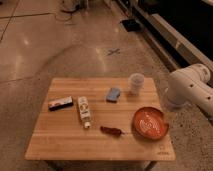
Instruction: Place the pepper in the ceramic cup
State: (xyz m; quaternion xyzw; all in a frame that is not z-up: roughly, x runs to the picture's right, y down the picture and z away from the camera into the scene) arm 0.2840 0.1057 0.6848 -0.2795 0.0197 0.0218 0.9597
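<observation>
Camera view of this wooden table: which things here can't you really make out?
- Gripper: not in the camera view; the white robot arm runs off the right edge.
- Pale white-grey ceramic cup: its contents, if any, are too small to tell.
- Small dark red wrinkled pepper: stem end too small to tell.
- White bottle lying flat: label too small to read.
- Light wooden table: legs cut off by the bottom edge.

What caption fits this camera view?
Pepper lies on the table between bottle and bowl, cup behind; robot arm alongside, claw out of sight.
</observation>
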